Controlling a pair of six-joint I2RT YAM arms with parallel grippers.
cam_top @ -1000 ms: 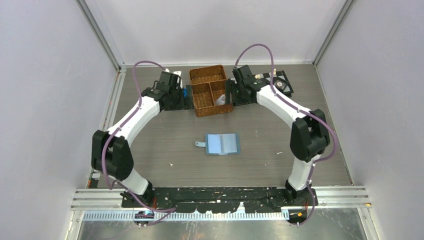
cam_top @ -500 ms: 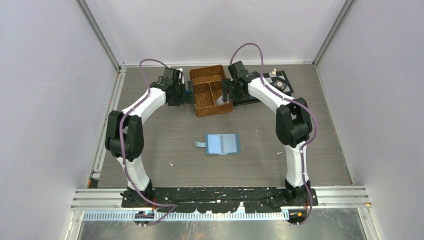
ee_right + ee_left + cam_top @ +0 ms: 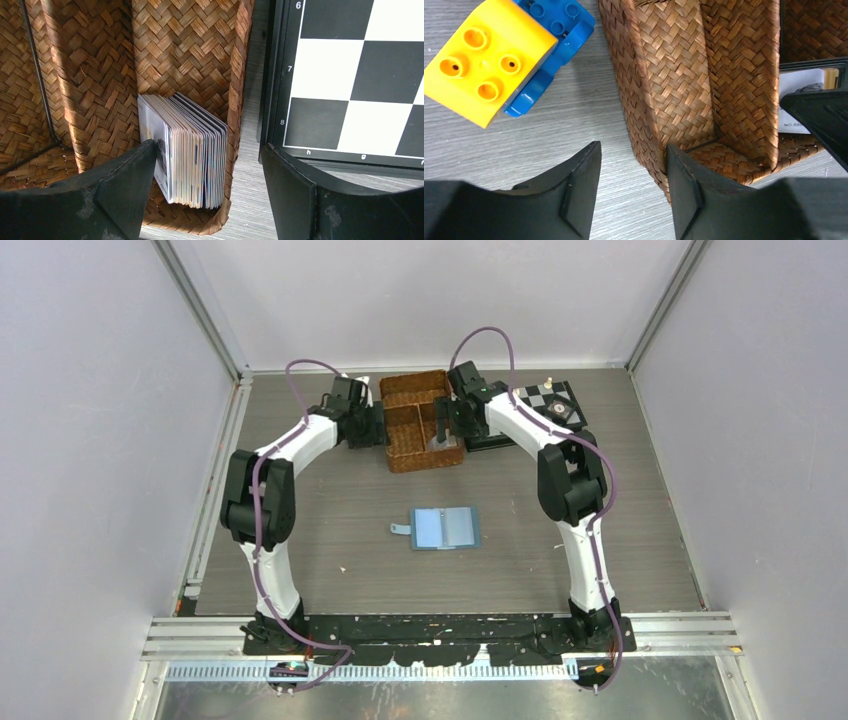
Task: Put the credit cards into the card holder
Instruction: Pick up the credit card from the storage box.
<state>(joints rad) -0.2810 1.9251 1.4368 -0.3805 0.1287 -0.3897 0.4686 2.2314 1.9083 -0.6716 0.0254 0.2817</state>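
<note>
the cards (image 3: 187, 160) are standing on edge as a tight stack in the basket's (image 3: 185, 45) near-right compartment, by the counter's (image 3: 330, 520) far edge, leaning toward the right wall. the right claw (image 3: 209, 147), the nearer one, is hanging just over them with jaws wide apart. the card faces are running parallel to the fingers, so a squeeze would be taking the pack across its thickness. one finger is sitting inside the compartment, left of the stack. the other is lying outside the basket wall, over the gap beside the board (image 3: 350, 75), so the wall is standing between it and the cards. by my judgement the claw is needing a shift leftward. the left claw (image 3: 631, 150) is straddling the basket's left wall, jaws apart and not visibly pinching, with blocks (image 3: 489, 55) near. the holder (image 3: 446, 528) is lying open mid-counter, well apart from the basket.
</note>
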